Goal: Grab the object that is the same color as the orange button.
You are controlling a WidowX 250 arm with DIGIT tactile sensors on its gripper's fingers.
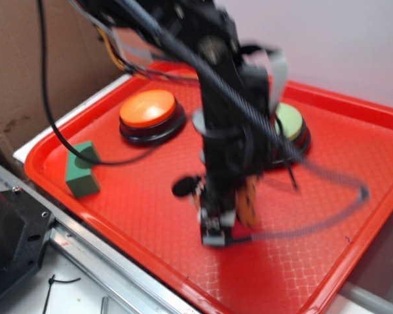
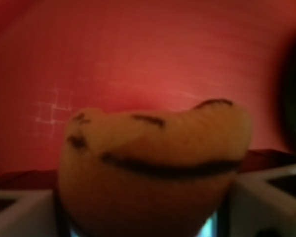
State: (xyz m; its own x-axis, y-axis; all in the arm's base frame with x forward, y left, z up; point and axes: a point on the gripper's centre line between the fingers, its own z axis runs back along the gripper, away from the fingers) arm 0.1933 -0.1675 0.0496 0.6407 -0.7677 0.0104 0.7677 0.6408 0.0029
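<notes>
Gripper: the gripper (image 1: 217, 222) points down over the middle of the red tray (image 1: 150, 216); its outline is smeared by blur in the exterior view.
Jaws: clamped on the plush tiger; in the wrist view the two pale fingers (image 2: 19, 210) press in from either side of the toy's lower half.
Plush tiger: the plush tiger (image 2: 153, 170) sits right between the jaws, orange with dark stripes, filling the lower part of the wrist view; from outside only an orange patch (image 1: 247, 199) shows beside the fingers.
Contact with the tray: I cannot tell whether the toy rests on the tray or is clear of it.
Orange button: the orange button (image 1: 149, 109) stands beyond the jaws and off to the left in the exterior view, well apart from them, on its black base.
Green-topped button: the green-topped button (image 1: 289, 124) lies behind the arm (image 1: 223, 85), partly hidden by it.
Green block: the green block (image 1: 82, 170) sits near the tray's left rim, far from the jaws.
Cable: a black cable (image 1: 327, 216) loops across the tray to the right of the gripper.
</notes>
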